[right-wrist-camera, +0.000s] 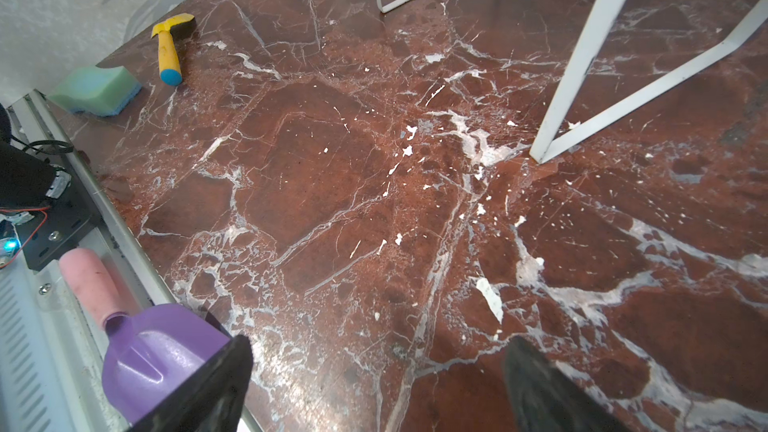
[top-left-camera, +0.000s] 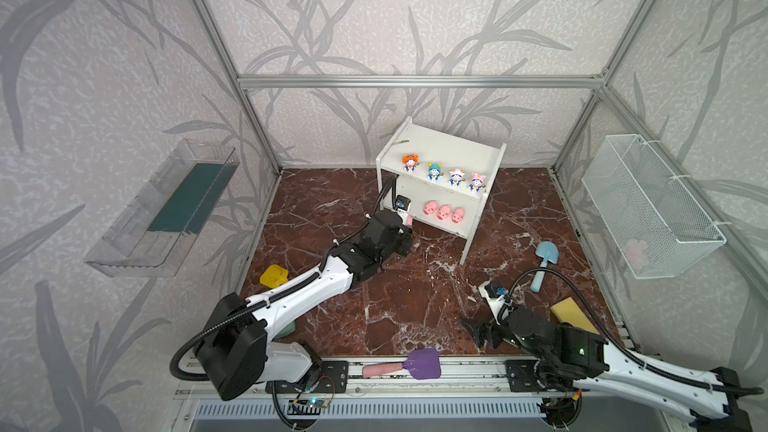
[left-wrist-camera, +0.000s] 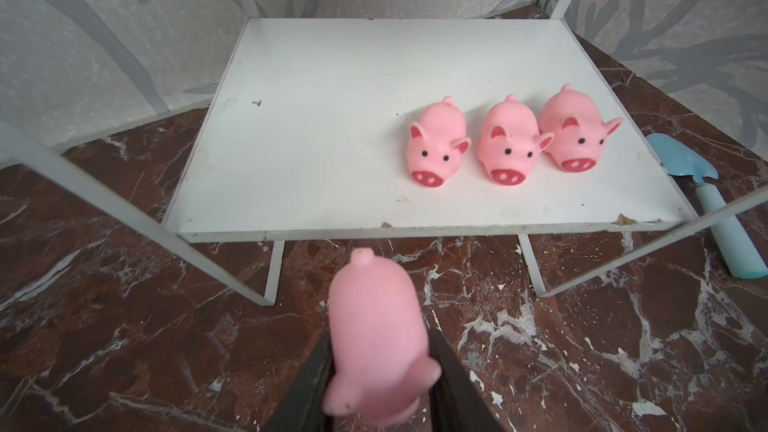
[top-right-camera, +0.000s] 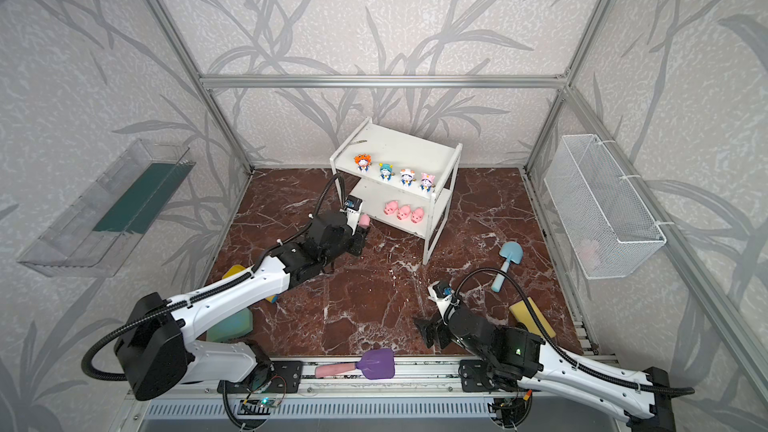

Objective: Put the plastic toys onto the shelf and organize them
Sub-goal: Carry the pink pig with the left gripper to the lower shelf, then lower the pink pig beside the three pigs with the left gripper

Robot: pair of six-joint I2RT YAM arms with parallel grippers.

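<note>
- Pink rubber shows at the lower centre of the left wrist view: the left gripper (left-wrist-camera: 380, 371) is pinched narrow around the held pig (left-wrist-camera: 376, 317), whose tail end points at the shelf (left-wrist-camera: 316, 110).
- In both top views that gripper sits just left of centre, just in front of the shelf's lower board. The pig is not yet over the board.
- 3 pigs (left-wrist-camera: 509, 147) stand snout-out in a tight row on the lower board. In both top views the bare space lies left of them.
- 4 figurines (top-left-camera: 435, 171) line the upper board.
- To do this well, I'd carry the pig in level, above the lower board's front edge and under the upper board. I'd set it just beside the leftmost pig without nudging the row, and part the jaws only once its feet rest on the board.
- Its snout already faces out like the others, so I'd say no turning is needed.
- At lower right in both top views, the right gripper (right-wrist-camera: 380, 371) gapes wide and empty over the marble floor (right-wrist-camera: 332, 180).
</note>
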